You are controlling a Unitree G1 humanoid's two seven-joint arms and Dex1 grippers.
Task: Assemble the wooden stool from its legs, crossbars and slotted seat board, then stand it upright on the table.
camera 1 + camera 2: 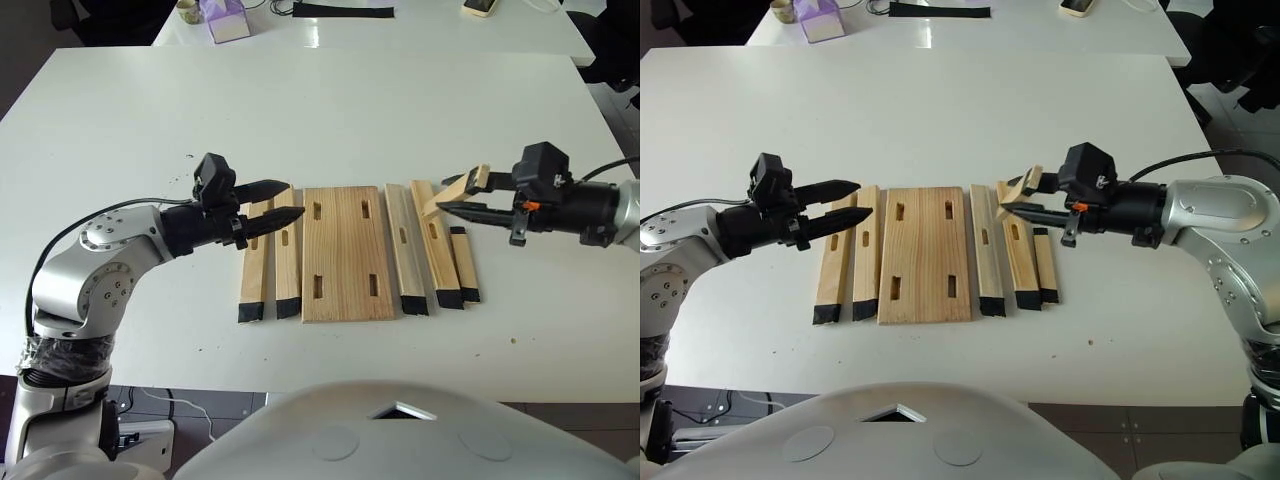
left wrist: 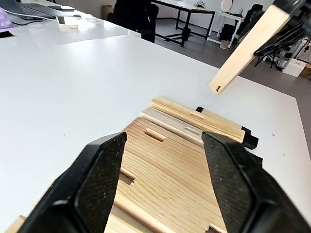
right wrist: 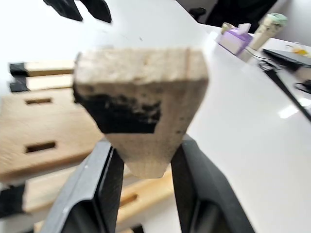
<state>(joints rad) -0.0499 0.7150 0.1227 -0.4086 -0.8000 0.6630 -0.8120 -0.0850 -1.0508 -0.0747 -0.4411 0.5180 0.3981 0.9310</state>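
The right pincer (image 1: 450, 196) is closed on a short wooden bar (image 3: 141, 97), tilted in the air above the table (image 1: 300, 110). The left pincer (image 1: 292, 199) is half open and empty, over the legs (image 1: 268, 262) beside the seat board (image 1: 345, 255), nearer the table's front edge.

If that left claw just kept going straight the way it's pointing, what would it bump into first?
Probably the slotted seat board: the open left gripper points across it from over the two legs on that side. Its height above the wood is hard to judge, so it might skim over.
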